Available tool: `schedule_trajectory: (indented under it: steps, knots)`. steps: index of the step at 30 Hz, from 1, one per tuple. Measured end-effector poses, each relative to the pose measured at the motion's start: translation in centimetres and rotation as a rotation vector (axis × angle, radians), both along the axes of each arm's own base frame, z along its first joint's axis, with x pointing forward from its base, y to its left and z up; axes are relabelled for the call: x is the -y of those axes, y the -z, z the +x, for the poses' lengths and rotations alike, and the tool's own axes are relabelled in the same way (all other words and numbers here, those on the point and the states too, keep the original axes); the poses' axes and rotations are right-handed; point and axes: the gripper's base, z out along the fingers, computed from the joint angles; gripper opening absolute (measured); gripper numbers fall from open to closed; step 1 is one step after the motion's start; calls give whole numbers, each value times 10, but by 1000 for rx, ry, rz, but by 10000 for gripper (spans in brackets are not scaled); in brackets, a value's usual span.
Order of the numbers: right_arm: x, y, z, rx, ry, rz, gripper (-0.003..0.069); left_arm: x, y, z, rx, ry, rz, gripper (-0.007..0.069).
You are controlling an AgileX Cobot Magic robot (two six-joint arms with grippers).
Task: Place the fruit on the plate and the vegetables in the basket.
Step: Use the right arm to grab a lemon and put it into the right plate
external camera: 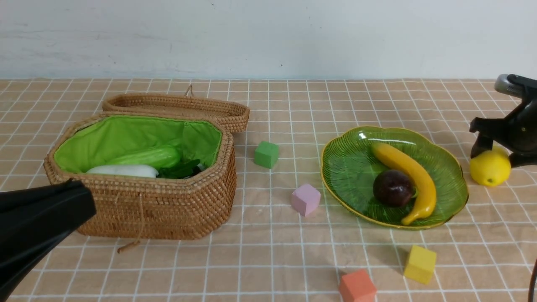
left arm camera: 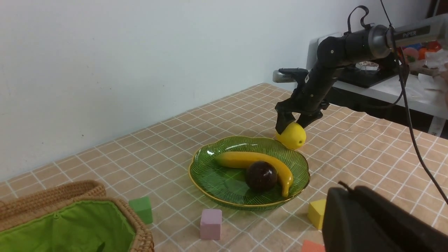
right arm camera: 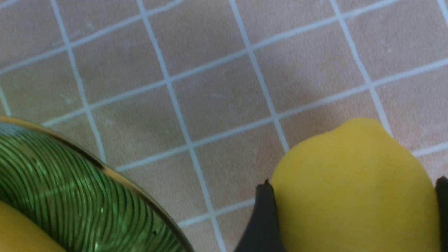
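At near left, left gripper (external camera: 86, 201): one, clenched. Near edge: red cube (external camera: 358, 286), one; yellow cube (external camera: 420, 264), one. Basket (external camera: 168, 205), one, woven tan, green-lined; inside, white radish (external camera: 123, 170), one; pale green vegetable (external camera: 147, 156), one; dark green leaves (external camera: 180, 170), count unclear. Pink cube (external camera: 306, 199), one. Green ribbed plate (external camera: 348, 167), one, holding purple mangosteen (external camera: 393, 188), one; curved yellow banana (external camera: 409, 176), one. Just right of plate, on cloth: lemon (external camera: 490, 166), one, bright yellow, rounded, nub-ended, grasped by right gripper (right arm camera: 353, 190). Farther: green cube (external camera: 267, 154), one; wicker lid (external camera: 176, 105), one.
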Motion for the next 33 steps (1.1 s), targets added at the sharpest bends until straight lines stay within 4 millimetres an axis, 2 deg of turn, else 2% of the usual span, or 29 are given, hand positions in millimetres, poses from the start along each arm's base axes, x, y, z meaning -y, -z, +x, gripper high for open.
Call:
schedule_trajectory:
  steps: [3,5,7,10,11,12,13,14,19,21,23,26,28,29,30,31,32,33]
  knots:
    - [-2,-14,-5,5,-3,5,564,0,0,0,0,0,0,8]
    - [-9,-34,-10,39,-23,28,564,0,0,0,0,0,0,8]
    - [-29,-52,-13,76,-101,59,564,0,0,0,0,0,0,8]
    - [-66,-63,-13,115,-209,136,564,0,0,0,0,0,0,8]
    - [-79,-65,-13,127,-243,168,564,0,0,0,0,0,0,8]
    - [-101,-63,-11,134,-299,206,564,0,0,0,0,0,0,8]
    - [-104,-63,-11,134,-310,204,564,0,0,0,0,0,0,8]
    - [-129,-58,-10,140,-371,232,564,0,0,0,0,0,0,8]
    - [-165,-37,-3,164,-466,210,563,0,0,0,0,-1,1,11]
    - [-169,-29,-1,150,-471,210,568,0,0,0,0,-1,1,15]
    - [-170,-25,-1,138,-471,213,606,0,0,0,0,-1,1,17]
    - [-169,-33,-4,134,-469,218,673,0,0,0,2,-2,3,18]
    - [-167,-52,-11,157,-474,214,673,0,1,0,-3,-7,10,18]
    - [-166,-54,-12,158,-474,213,671,-1,1,1,-5,-9,12,18]
    - [-163,-80,-24,187,-498,195,639,-2,3,1,-15,-22,28,18]
    - [-162,-93,-31,199,-513,182,616,-2,4,2,-24,-30,37,18]
    - [-161,-96,-33,202,-517,178,610,-2,4,2,-25,-32,39,18]
    - [-160,-113,-44,212,-540,158,571,-4,5,2,-29,-42,47,18]
